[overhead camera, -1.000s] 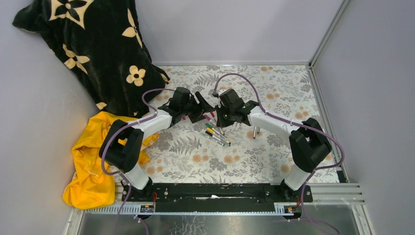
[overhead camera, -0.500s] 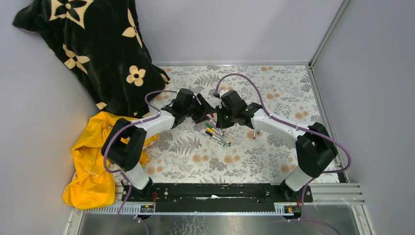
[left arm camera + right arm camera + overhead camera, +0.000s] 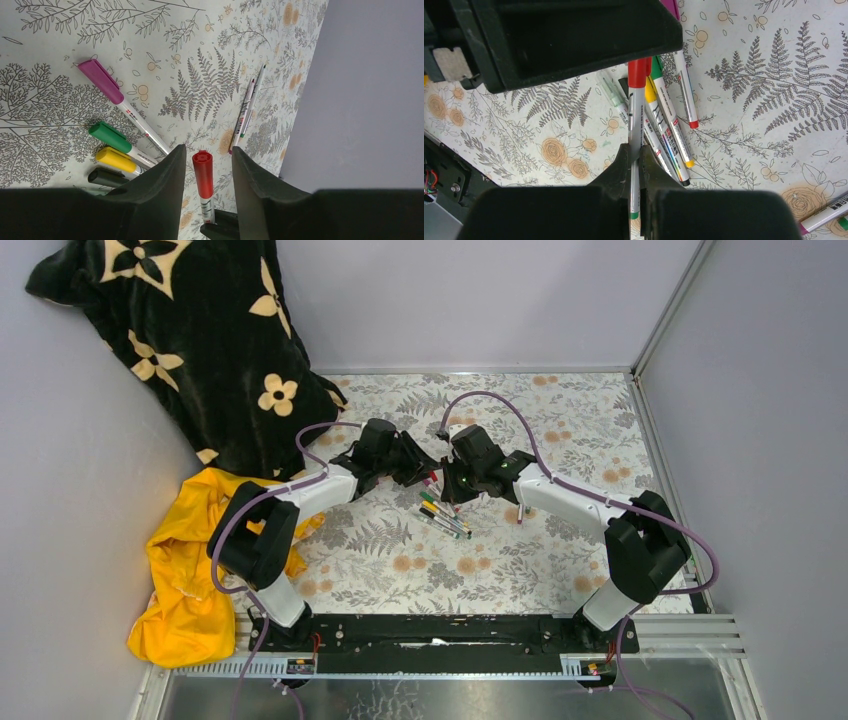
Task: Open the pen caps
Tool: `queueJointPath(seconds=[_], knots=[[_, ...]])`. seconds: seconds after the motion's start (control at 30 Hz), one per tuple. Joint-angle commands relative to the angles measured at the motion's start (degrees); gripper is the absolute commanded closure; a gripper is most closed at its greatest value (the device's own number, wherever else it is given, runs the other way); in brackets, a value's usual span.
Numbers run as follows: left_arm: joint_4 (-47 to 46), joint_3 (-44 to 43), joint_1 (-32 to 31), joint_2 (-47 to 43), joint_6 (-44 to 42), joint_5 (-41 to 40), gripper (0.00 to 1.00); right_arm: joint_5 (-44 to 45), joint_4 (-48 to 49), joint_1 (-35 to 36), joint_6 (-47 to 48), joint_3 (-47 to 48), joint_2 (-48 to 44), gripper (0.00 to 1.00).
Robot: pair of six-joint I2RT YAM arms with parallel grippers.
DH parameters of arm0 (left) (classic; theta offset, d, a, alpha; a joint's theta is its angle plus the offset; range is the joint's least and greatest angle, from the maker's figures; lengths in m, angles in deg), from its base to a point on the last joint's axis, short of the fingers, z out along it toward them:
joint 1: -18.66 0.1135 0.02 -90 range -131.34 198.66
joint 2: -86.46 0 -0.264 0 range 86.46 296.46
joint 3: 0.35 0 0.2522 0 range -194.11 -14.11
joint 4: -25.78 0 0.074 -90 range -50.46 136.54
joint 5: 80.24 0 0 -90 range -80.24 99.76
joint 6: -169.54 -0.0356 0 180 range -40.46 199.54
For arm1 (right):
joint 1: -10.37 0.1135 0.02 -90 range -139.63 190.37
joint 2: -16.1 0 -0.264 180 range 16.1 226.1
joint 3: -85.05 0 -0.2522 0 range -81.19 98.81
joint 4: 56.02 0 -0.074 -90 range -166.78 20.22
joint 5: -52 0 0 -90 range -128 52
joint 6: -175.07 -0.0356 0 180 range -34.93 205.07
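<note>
My right gripper (image 3: pixel 634 156) is shut on the barrel of a red-capped pen (image 3: pixel 635 117) and holds it above the table. Its red cap (image 3: pixel 203 172) stands between the open fingers of my left gripper (image 3: pixel 207 156), touching neither. On the table below lie pens with magenta (image 3: pixel 100 81), green (image 3: pixel 109 137), yellow (image 3: pixel 115 159) and black (image 3: pixel 105 176) caps; the same pile (image 3: pixel 443 516) shows in the top view. Both grippers (image 3: pixel 432 476) meet over the pile.
Two more pens (image 3: pixel 247 110) lie apart to the right of the pile, one seen in the top view (image 3: pixel 521 509). A black flowered blanket (image 3: pixel 200 330) fills the back left corner. A yellow cloth (image 3: pixel 185 560) lies at the left edge.
The left gripper has moved right toward the right gripper, so the red cap now sits between its open fingers. The right arm has shifted slightly right.
</note>
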Motion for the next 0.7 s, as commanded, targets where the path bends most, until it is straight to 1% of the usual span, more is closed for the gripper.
queueJointPath(seconds=[0.0,0.2,0.3,0.33,0.37,0.4,0.43,0.47,0.67], knots=[[-3.47,-1.2,-0.4,0.65,-0.09,0.14,0.57,-1.03,1.87,0.7,-0.57,1.48,-2.18,1.0],[-4.02,-1.18,-0.57,0.81,-0.09,0.61,0.63,-1.05,1.98,0.83,-0.61,1.87,-1.92,1.0],[-4.27,-1.21,-0.74,0.96,-0.09,0.97,0.7,-0.88,1.79,0.83,-0.61,2.11,-1.82,1.0],[-4.46,-1.14,-0.75,0.89,-0.09,1.09,0.73,-0.88,1.81,0.8,-0.6,2.12,-1.83,1.0],[-4.72,-1.05,-0.8,0.91,-0.17,1.27,0.79,-0.73,1.76,0.83,-0.6,2.07,-1.9,1.0],[-4.9,-1.12,-0.83,0.9,-0.22,1.49,0.86,-0.56,1.92,0.79,-0.62,1.92,-2.0,1.0],[-5.04,-1.05,-0.84,0.93,-0.34,1.64,0.97,-0.46,2.08,0.86,-0.6,1.79,-2.16,1.0],[-5.06,-1.03,-0.89,0.96,-0.42,1.76,1.0,-0.37,2.15,0.86,-0.65,1.69,-2.3,1.0],[-5.33,-0.34,-1.02,-0.17,-0.62,1.06,1.0,0.15,2.43,0.79,-0.65,1.31,-3.02,0.99]])
